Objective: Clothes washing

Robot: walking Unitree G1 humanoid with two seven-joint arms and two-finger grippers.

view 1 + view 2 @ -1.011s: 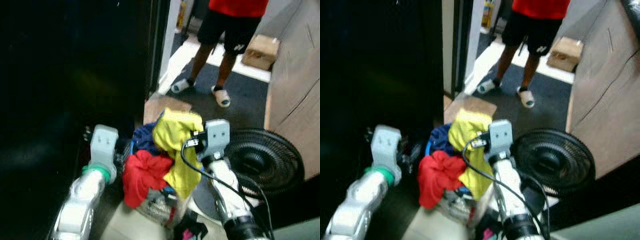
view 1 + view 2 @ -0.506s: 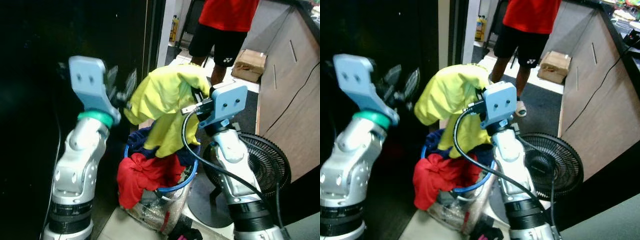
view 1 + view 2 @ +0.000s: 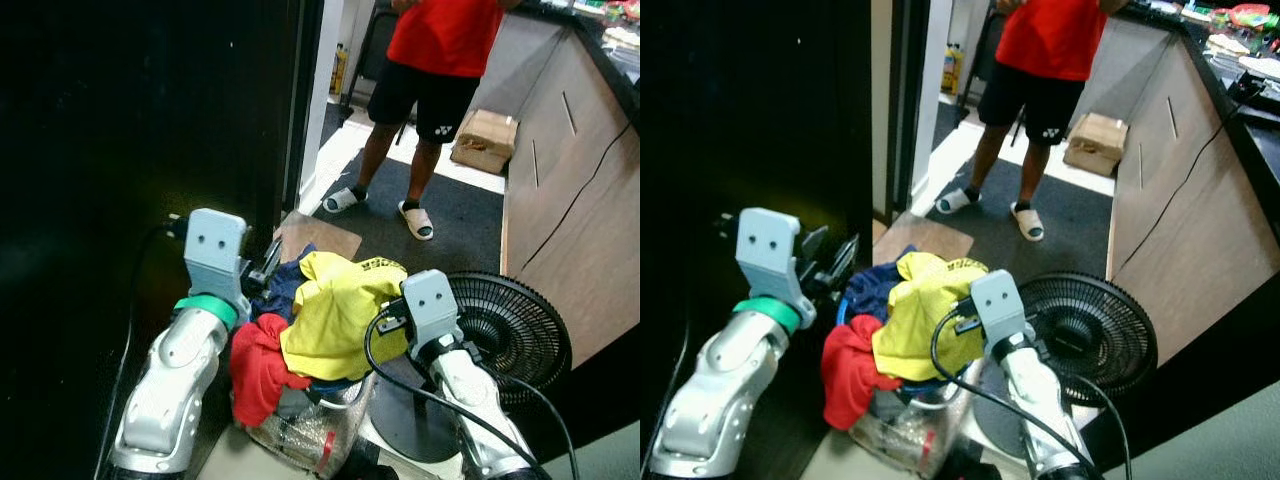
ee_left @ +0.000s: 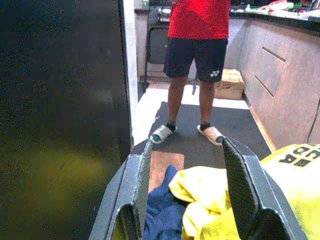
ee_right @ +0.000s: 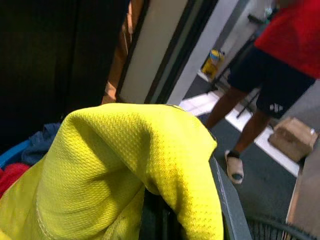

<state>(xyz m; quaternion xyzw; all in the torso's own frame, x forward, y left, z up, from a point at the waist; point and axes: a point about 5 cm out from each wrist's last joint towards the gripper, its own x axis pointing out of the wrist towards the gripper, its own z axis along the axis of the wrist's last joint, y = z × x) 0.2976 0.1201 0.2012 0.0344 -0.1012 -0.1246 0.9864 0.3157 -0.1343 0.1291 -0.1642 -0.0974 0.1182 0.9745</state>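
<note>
The yellow jersey (image 3: 335,312) lies on top of the heaped laundry basket (image 3: 300,425), draped over a red garment (image 3: 258,368) at its 8 o'clock and a navy garment (image 3: 285,283) at its 11 o'clock. The right gripper (image 5: 165,220) sits at the jersey's 3 o'clock edge; the right wrist view shows the yellow mesh folded over its fingers, so it appears to be holding the cloth, though the fingertips are buried and the hold cannot be judged as firm. The left gripper (image 4: 187,192) hovers at the pile's 10 o'clock with its fingers (image 4: 136,190) spread wide and nothing between them, the navy cloth and a yellow fold lying just beyond. The main risk is a shallow pinch: if only a fold is caught, the jersey could slide off during a lift and drop onto the floor beside the basket. The red garment hangs over the rim and could be dragged out with it. A black pedestal fan (image 3: 505,325) stands just beside the right arm at 3 o'clock, so a swing outward could knock it or snag the arm's loose cable (image 3: 385,365). A person (image 3: 430,90) stands at 12 o'clock, well apart but in the doorway ahead.
</note>
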